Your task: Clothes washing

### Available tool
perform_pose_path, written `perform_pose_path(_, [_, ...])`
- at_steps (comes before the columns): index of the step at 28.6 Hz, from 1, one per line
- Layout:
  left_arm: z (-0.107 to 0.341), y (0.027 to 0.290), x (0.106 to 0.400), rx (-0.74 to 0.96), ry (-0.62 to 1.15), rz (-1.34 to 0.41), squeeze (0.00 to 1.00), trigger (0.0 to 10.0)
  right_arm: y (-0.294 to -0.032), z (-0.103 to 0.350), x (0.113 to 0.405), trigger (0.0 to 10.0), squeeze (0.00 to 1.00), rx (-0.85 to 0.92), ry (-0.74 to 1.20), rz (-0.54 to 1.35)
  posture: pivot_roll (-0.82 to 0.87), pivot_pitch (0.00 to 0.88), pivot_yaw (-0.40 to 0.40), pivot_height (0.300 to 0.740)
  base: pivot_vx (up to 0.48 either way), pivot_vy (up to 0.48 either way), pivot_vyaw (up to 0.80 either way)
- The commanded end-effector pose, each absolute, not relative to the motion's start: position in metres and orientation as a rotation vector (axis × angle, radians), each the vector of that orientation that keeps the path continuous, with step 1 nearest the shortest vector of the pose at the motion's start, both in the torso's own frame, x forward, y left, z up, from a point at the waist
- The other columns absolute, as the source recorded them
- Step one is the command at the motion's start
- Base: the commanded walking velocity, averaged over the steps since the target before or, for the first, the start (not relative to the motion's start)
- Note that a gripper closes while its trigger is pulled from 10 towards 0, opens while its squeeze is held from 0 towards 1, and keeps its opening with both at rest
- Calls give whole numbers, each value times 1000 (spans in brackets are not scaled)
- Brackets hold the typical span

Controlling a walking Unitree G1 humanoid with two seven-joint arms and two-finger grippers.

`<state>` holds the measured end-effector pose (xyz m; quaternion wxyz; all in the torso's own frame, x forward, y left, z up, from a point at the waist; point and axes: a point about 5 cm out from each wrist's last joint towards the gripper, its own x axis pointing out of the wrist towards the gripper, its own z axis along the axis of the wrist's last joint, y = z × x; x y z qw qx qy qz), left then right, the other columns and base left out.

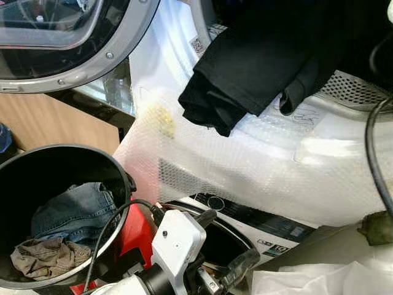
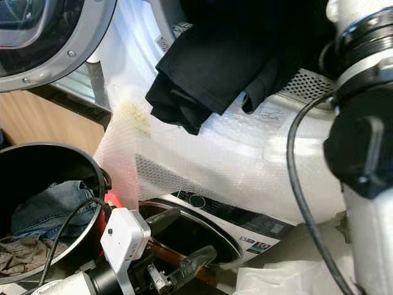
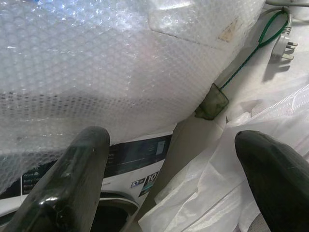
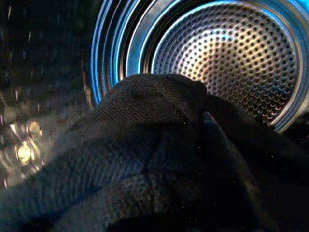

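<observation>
Head view, garment: a black garment (image 1: 258, 61) hangs half out of the washer drum opening (image 2: 307, 86) at about 1 o'clock, its folded end trailing onto the bubble wrap (image 1: 245, 166) that covers the machine's front; judged to be partway through loading.
Head view, door: the round washer door (image 1: 67, 43) stands swung open at 11 o'clock, leaving the way to the drum free.
Head view, bucket: a black bucket (image 1: 116, 169) at 8 o'clock holds blue jeans (image 1: 73, 212) and a tan cloth (image 1: 43, 255), seemingly the laundry yet to go in.
Head view, left arm: the left gripper (image 1: 224, 255) sits low at 6 o'clock in front of the machine's control panel (image 1: 258, 221), out of the way.
Head view, right arm: the silver right arm (image 2: 362, 123) reaches up at 3 o'clock toward the opening.
Left wrist view, fingers: the left gripper's fingers (image 3: 72, 179) are spread wide with nothing between them; past them lie bubble wrap, white plastic sheeting (image 3: 217, 183) and a green cable (image 3: 251, 53).
Right wrist view, garment: dark knitted fabric (image 4: 154, 159) bunches just before the camera, with the perforated steel drum (image 4: 227, 58) beyond; likely being pushed inward.
Right wrist view, fingers: the fabric hides the right gripper's fingers, so their grip cannot be told.
</observation>
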<state>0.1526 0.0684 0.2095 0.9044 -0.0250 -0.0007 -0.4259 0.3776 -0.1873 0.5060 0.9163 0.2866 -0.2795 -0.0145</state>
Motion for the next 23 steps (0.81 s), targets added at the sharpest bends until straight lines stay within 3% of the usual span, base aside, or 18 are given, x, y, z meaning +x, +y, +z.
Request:
perform_pose_path(1, [212, 66, 148, -62, 1, -895, 0, 10000, -193, 506, 377, 10000, 0, 510, -576, -56, 57, 214, -240, 740, 0, 0, 0])
perform_pose_path(16, [211, 71, 152, -51, 8, -883, 0, 10000, -191, 459, 399, 10000, 0, 13, -392, -73, 44, 210, -223, 740, 0, 0, 0])
perform_pose_path(17, [211, 71, 153, -48, 8, -885, 0, 10000, -194, 458, 399, 10000, 267, -2, -384, -86, 44, 210, -223, 740, 0, 0, 0])
perform_pose_path(18, [211, 71, 153, -46, 9, -885, 0, 10000, -196, 457, 399, 10000, 1000, -7, -376, -93, 43, 209, -222, 740, 0, 0, 0])
perform_pose_path(23, [210, 71, 155, -43, 10, -888, 0, 10000, -206, 458, 396, 10000, 1000, -93, -367, -79, 33, 190, -216, 740, 0, 0, 0])
